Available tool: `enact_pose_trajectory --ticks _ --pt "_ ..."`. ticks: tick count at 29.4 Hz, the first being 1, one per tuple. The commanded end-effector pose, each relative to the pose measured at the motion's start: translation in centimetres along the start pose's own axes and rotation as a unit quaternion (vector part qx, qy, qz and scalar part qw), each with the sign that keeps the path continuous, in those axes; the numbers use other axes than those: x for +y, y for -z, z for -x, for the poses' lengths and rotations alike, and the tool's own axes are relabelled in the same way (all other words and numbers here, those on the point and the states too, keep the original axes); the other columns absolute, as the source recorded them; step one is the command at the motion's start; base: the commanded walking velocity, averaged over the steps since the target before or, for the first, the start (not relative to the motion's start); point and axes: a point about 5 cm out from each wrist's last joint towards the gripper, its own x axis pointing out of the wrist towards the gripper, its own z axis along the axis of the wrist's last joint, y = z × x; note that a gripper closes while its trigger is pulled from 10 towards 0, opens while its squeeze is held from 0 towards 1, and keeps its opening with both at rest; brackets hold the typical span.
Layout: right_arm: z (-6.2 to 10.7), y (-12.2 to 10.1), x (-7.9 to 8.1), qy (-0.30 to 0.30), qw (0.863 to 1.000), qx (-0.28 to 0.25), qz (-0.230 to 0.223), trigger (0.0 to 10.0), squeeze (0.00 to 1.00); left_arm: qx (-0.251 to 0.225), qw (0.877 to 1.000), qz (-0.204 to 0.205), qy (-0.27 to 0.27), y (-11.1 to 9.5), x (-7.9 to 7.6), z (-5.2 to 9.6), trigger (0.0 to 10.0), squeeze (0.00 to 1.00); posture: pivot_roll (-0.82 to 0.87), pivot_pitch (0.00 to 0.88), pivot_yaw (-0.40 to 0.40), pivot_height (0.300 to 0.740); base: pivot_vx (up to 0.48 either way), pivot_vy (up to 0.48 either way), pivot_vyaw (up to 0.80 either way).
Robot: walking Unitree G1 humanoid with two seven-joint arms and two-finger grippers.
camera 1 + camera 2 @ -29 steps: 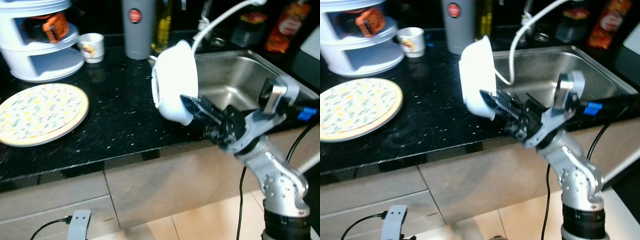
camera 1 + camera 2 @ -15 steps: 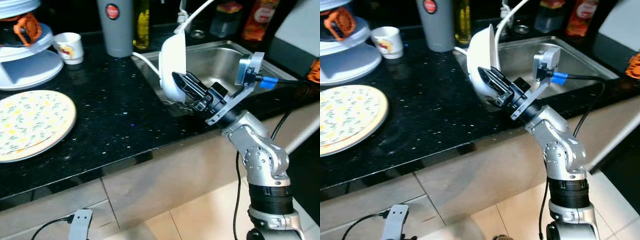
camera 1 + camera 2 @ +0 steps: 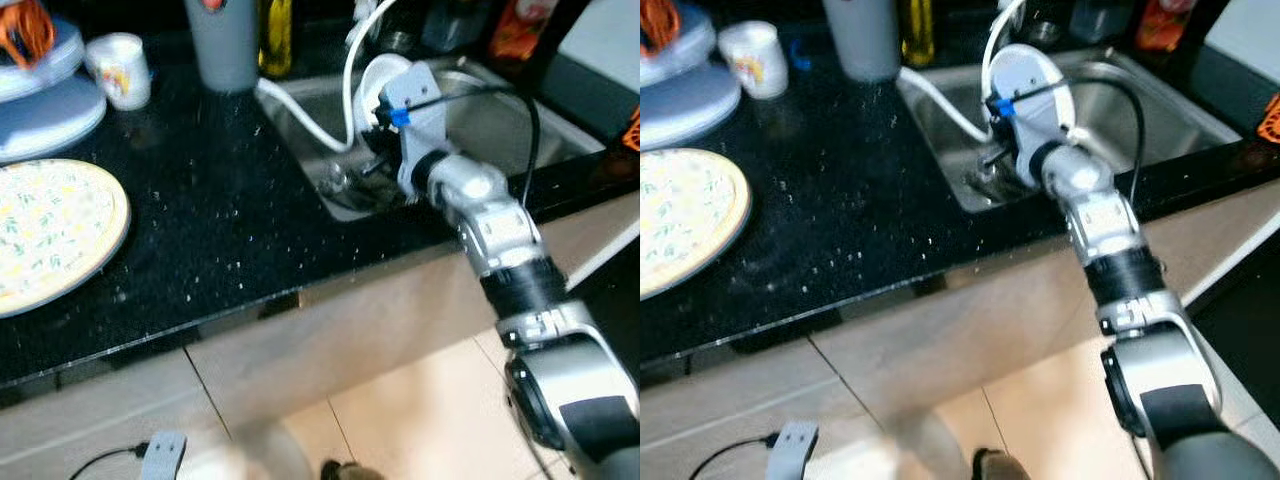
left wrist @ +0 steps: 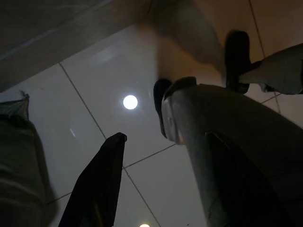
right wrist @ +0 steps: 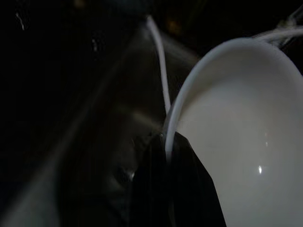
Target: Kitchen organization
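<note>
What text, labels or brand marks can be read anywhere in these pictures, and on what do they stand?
None can be read.
Small white cup: a coloured print, too blurred to read.
Grey tumbler: a red spot at the picture's edge, no letters legible.
Bottles behind the sink: red and orange labels, too blurred.
Patterned plate: a leafy pattern, no words.

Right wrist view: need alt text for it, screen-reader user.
The right gripper pinches the rim of a white bowl, one black finger inside and one outside. Behind it, in dim light, are the steel sink and a thin white hose.
</note>
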Motion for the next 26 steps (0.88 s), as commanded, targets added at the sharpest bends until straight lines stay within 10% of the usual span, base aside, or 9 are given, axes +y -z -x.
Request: enact_pose_trajectory --ticks 1,26 --pt "-0.4 0.6 -0.8 -0.001 0.999 0.027 0.044 10.0 0.0 0.071 0.997 0.007 0.023 4.6 -0.9 0.9 10.0 0.0 0.03 0.268 -0.058 0.74 0.0 0.0 0.0" --pt "-3.4 -1.8 0.4 -0.099 0.961 0.13 0.222 10.0 0.0 0.069 0.996 -0.037 0.034 7.4 1.1 3.0 10.0 0.0 0.08 0.405 -0.065 0.74 0.0 0.0 0.0"
